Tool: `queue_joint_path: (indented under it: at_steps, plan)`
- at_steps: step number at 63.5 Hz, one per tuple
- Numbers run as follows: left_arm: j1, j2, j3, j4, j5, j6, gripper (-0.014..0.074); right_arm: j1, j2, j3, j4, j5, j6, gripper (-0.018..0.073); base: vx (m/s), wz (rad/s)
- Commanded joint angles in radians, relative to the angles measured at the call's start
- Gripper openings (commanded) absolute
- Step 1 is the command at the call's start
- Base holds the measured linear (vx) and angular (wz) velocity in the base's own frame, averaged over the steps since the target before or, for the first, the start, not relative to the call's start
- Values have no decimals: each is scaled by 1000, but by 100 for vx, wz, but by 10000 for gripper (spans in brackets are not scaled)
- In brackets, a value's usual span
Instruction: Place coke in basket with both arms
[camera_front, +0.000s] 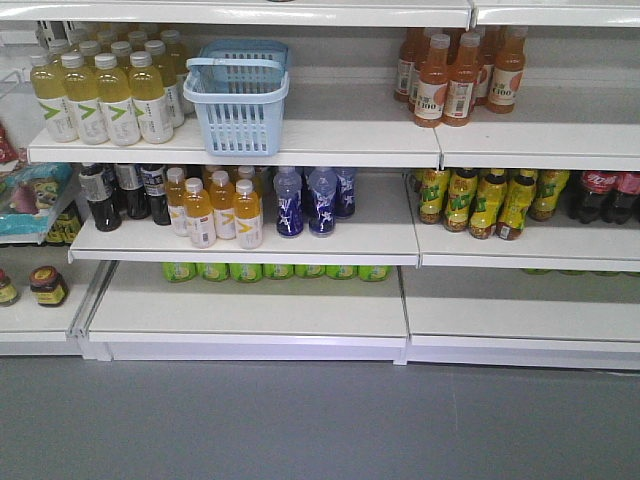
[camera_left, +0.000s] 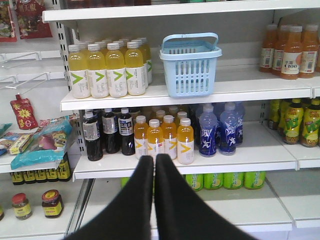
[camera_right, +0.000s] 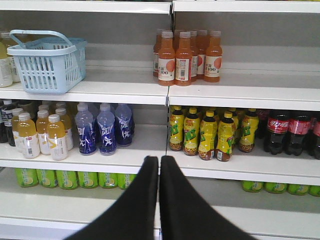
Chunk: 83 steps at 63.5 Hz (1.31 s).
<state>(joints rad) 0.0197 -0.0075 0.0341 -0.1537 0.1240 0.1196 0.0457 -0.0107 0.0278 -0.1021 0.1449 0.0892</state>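
The blue basket (camera_front: 237, 98) sits on the top shelf (camera_front: 330, 140), close to the front edge. It is just beside a bunch of pale yellow bottles (camera_front: 100, 95) on its left. One thin handle stands up over it.

The coke bottles (camera_front: 603, 195) have red labels. They stand on the middle shelf (camera_front: 380, 240), way over at its right end, just beside some green and yellow bottles (camera_front: 480, 200). They are well apart from the basket, which is one shelf up and far to the left.

The left gripper (camera_left: 154, 158) is clenched, with its two black fingers pressed together and nothing between them. It hangs in the air in front of the shelves, facing small orange bottles (camera_left: 162, 139). The right gripper (camera_right: 159, 159) is clenched too and holds nothing. It faces the middle shelf between the blue bottles (camera_right: 102, 127) and the green and yellow ones.
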Motion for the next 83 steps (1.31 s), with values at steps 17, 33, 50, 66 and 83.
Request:
queue_joint_path:
  at_steps: [17, 33, 50, 66, 83]
  plan:
    - [2, -19, -1, -13, -71, -9, -6, -3, -18, 11, -9, -74, -7, -5, 22, -3]
    - [2, -19, -1, -13, -70, -9, -6, -3, -18, 11, -9, -74, -7, -5, 21, -4]
    - [2, -19, -1, -13, -68, -9, -6, -3, -18, 11, -9, -74, -7, -5, 17, -4]
    - [2, -19, -1, -13, -68, -9, -6, -3, -18, 11, -9, -73, -7, -5, 15, -3]
    - [2, -19, -1, -13, -68, -9, -6, -3, -18, 11, -9, -74, -7, -5, 12, -2]
